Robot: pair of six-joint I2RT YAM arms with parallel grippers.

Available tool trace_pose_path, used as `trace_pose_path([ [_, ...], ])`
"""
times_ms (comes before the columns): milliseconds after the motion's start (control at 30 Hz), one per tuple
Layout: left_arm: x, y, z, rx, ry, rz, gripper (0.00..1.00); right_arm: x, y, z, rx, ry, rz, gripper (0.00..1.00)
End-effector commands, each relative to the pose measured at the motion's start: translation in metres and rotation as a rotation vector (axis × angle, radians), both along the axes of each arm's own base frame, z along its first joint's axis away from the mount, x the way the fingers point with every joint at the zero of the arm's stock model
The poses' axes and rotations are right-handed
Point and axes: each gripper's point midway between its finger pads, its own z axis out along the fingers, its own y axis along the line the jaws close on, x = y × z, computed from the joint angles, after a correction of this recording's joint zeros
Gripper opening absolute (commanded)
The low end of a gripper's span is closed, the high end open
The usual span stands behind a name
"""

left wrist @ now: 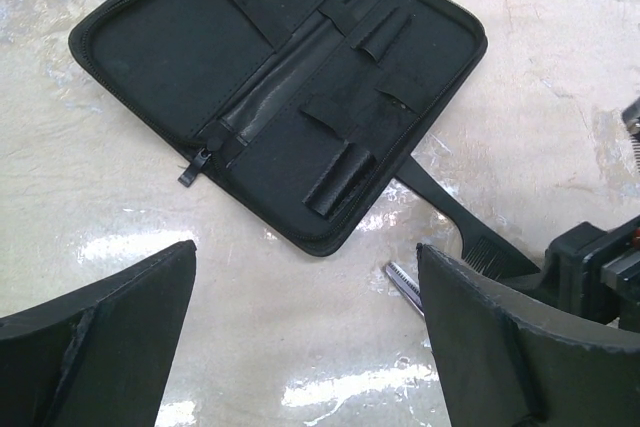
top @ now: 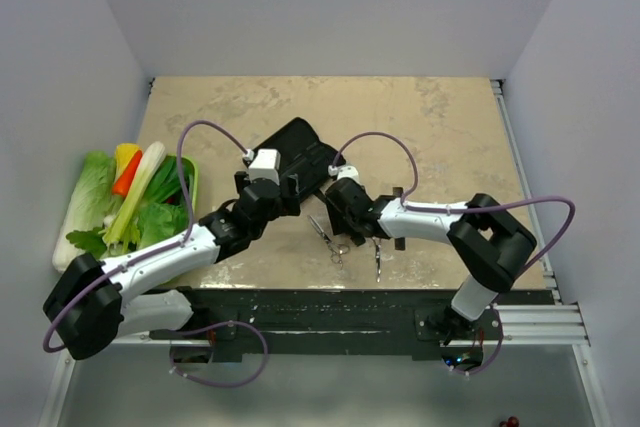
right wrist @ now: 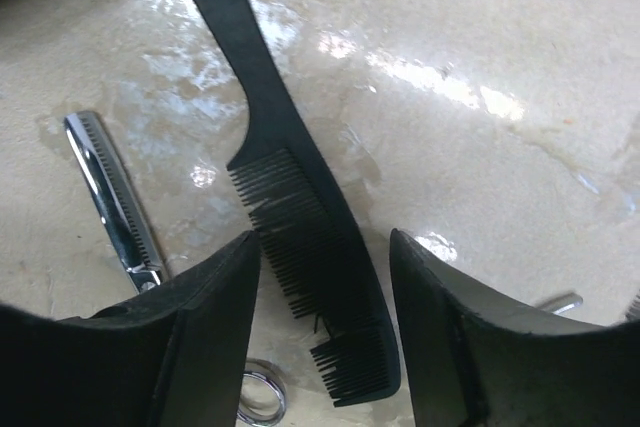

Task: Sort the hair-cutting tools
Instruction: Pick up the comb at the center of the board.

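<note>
**Close low and square on the comb**

Your right gripper [right wrist: 322,252] is about half open, one finger on each side of the black comb [right wrist: 262,87] at its toothed end. The comb lies flat on the table, so go low before you pinch. The thinning scissors [right wrist: 110,197] lie just beside one finger; keep off them. The comb's handle tip may sit under the open case [left wrist: 270,77], so draw it out gently. Your left gripper [left wrist: 305,287] hangs spread and empty near the case.

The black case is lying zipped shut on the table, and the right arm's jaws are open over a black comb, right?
No: the black case lies spread open, as the left wrist view shows. The right gripper has jaws open over the black comb.
</note>
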Motion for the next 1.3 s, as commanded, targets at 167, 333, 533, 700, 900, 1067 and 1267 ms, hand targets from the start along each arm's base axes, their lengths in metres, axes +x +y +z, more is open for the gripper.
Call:
trace_pose_path([
  [167, 0.000, 0.000, 0.015, -0.039, -0.040, 0.006, 0.96, -0.034, -0.033, -0.023, -0.076, 0.074, -0.119, 0.49],
  [333, -0.002, 0.000, 0.016, -0.047, -0.042, 0.000, 0.96, -0.049, -0.035, -0.025, -0.107, 0.077, -0.146, 0.45],
  [533, -0.006, 0.000, 0.013, -0.052, -0.035, -0.013, 0.96, -0.076, -0.036, -0.029, -0.101, 0.093, -0.178, 0.44],
  [700, -0.006, -0.001, 0.013, -0.059, -0.035, -0.019, 0.96, -0.101, -0.048, -0.034, -0.091, 0.113, -0.216, 0.44],
  [900, -0.007, -0.004, 0.014, -0.068, -0.038, -0.032, 0.96, -0.130, -0.052, -0.029, -0.054, 0.135, -0.222, 0.43],
  [1067, -0.007, -0.006, 0.012, -0.071, -0.034, -0.040, 0.96, -0.152, -0.050, -0.028, -0.055, 0.143, -0.210, 0.43],
  [1267, -0.007, -0.005, 0.011, -0.070, -0.031, -0.041, 0.95, -0.182, -0.049, -0.041, -0.105, 0.164, -0.178, 0.44],
])
